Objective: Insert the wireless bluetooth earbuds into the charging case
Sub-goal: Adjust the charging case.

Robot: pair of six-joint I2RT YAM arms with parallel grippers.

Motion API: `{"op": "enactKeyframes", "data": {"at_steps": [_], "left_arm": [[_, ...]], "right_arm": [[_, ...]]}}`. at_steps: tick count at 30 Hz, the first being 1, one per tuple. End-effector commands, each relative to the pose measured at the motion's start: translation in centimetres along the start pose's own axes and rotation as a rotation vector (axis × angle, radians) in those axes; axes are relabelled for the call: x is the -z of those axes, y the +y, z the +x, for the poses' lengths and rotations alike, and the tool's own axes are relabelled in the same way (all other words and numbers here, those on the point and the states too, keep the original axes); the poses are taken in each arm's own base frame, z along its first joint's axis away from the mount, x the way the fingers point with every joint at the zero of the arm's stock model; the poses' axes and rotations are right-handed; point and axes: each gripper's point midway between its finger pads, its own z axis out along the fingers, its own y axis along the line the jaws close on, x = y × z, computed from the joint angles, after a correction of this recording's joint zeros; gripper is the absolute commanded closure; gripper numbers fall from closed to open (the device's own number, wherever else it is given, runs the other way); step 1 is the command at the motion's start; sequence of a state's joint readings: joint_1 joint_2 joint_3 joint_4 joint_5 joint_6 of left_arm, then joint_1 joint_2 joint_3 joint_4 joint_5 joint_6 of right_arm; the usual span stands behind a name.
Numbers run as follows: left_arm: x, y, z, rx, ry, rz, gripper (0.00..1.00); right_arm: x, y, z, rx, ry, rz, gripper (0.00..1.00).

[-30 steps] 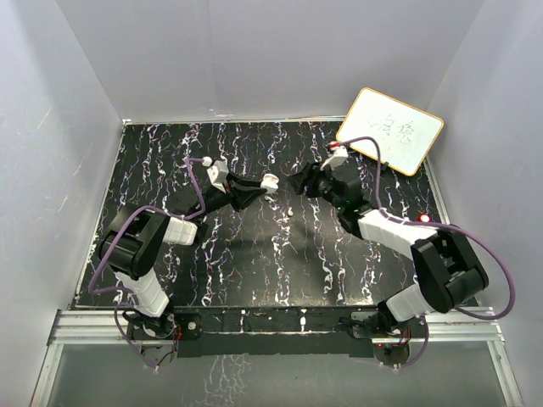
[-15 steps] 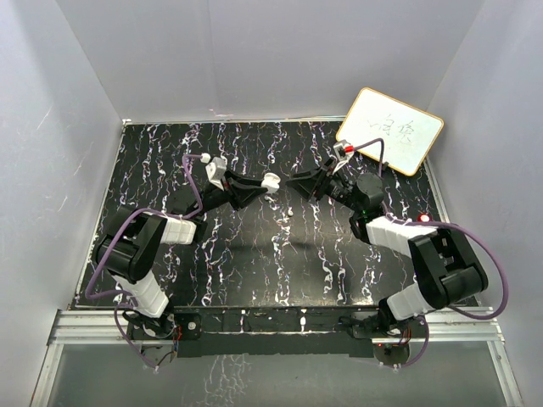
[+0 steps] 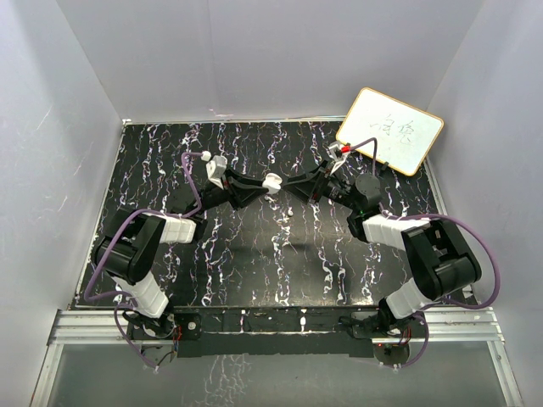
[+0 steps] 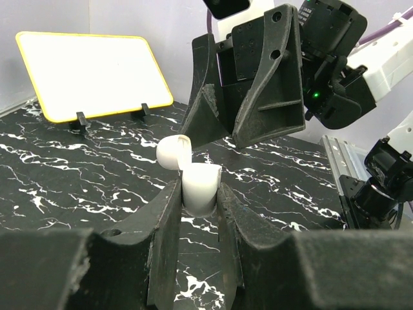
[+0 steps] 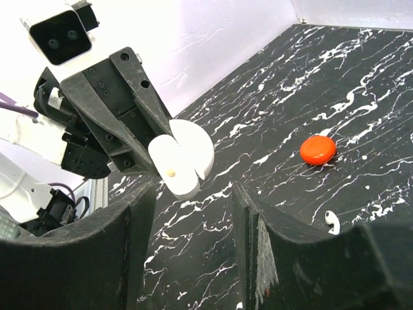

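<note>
Above the marbled black surface: smooth rounded white charging case, lid open, base held at the tips of the clamping left pincer. Opposite, right pincer partly open.

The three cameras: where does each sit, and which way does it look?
Top external: above and behind, looking down at the table; left arm and right arm show.
Left wrist: facing the right gripper and whiteboard; its fingers clamp the charging case.
Right wrist: facing the left gripper; its open fingers show.
Both wrist views share that case.
</note>
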State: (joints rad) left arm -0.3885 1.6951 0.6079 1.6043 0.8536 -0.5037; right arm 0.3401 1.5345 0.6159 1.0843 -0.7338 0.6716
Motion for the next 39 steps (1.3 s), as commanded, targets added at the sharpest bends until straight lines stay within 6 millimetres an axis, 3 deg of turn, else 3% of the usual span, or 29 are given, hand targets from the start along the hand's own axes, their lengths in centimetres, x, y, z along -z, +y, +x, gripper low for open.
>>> {"op": "enactKeyframes", "data": {"at_steps": [1, 20, 33, 39], "left_arm": [[-0.8, -3.1, -5.3, -0.191, -0.130, 0.129, 1.00], [-1.4, -4.5, -4.8, -0.178, -0.101, 0.204, 1.00], [-1.6, -4.3, -4.3, -0.157, -0.092, 0.204, 1.00], [-1.5, -4.3, -3.4, -0.109, -0.059, 0.226, 0.85]], "right_arm": [[-0.7, 1.7, -2.3, 0.069, -0.063, -0.082, 0.52], [-1.9, 1.4, -2.3, 0.068, -0.055, -0.122, 0.64], [-1.8, 1.6, -2.5, 0.086, -0.065, -0.121, 0.88], [-1.8, 1.7, -2.4, 0.129, -0.054, -0.133, 0.91]]}}
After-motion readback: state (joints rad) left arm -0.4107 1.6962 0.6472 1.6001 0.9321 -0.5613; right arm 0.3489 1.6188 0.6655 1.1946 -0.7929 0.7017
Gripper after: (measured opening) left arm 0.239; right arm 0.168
